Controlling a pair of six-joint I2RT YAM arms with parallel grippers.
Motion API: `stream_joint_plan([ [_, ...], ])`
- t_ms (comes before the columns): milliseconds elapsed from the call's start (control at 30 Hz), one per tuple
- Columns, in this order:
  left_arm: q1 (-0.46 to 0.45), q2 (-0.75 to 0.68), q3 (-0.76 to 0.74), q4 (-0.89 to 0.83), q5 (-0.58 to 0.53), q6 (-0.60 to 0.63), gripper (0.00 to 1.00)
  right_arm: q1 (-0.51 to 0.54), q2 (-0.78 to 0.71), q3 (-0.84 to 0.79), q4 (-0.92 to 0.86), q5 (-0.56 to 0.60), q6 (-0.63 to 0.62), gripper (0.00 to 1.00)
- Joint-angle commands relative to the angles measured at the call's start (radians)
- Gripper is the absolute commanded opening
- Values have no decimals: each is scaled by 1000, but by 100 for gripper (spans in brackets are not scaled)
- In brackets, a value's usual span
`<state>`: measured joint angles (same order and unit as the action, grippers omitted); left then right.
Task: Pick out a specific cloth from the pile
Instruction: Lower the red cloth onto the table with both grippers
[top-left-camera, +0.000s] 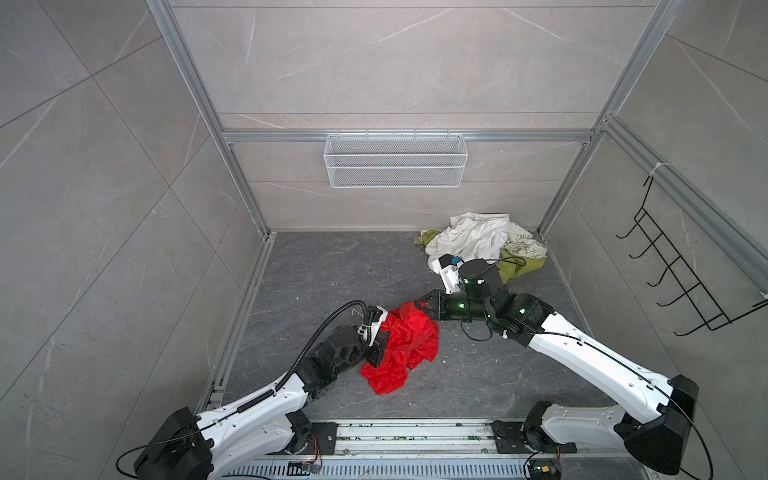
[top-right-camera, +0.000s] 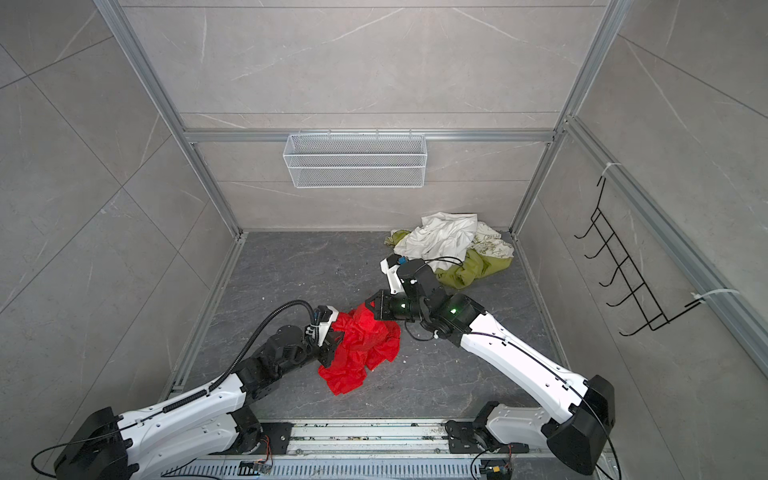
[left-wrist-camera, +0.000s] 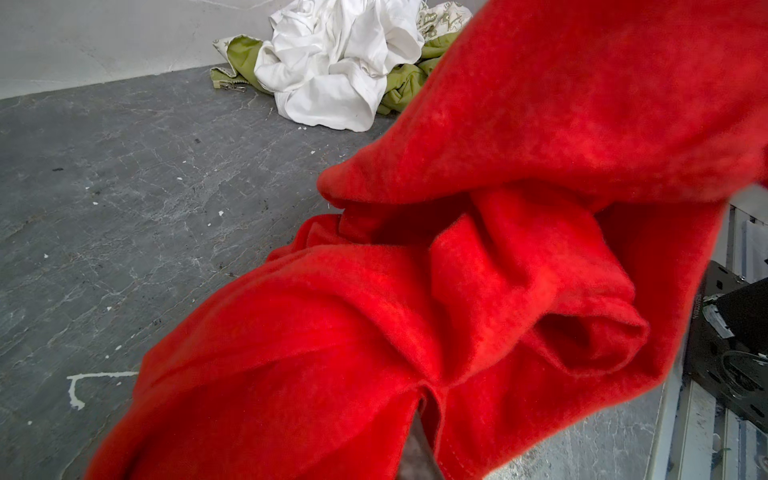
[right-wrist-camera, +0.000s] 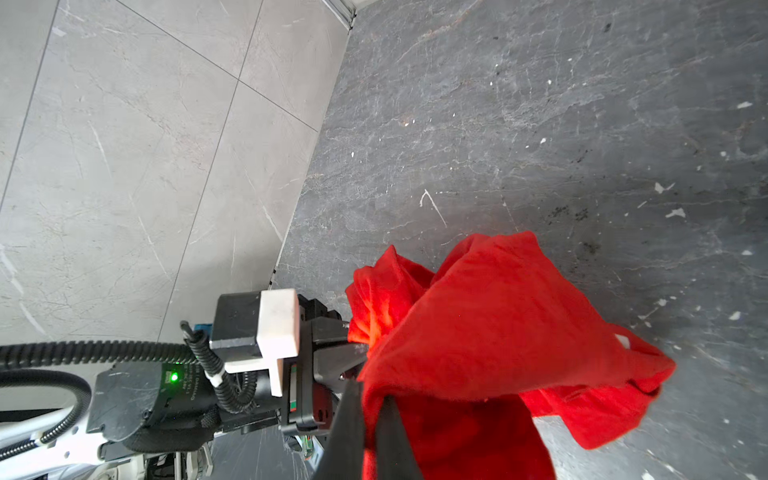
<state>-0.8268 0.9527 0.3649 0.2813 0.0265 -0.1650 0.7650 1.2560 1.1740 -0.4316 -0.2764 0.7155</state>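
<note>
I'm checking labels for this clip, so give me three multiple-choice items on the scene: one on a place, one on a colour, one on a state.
1. Where on the floor does the pile lie?
A) near left corner
B) far right corner
C) dead centre

2. What colour is the cloth between the two arms?
A) white
B) red
C) olive-green

3. How is the right gripper?
A) open over the pile
B) open and empty
C) shut on the cloth

Key:
1 B, since both top views show it in that corner.
2 B, as it is bright red in every view.
3 C, because its fingers pinch red fabric in the right wrist view.
</note>
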Motion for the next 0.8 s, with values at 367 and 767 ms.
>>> stream_joint_plan([
  [367,-5,41,-43,91,-39,-65,0,-4,63,-90,105,-56,28,0],
  [767,-5,131,-52,143,-24,-97,0,-8,73,-157,135,-52,30,0],
])
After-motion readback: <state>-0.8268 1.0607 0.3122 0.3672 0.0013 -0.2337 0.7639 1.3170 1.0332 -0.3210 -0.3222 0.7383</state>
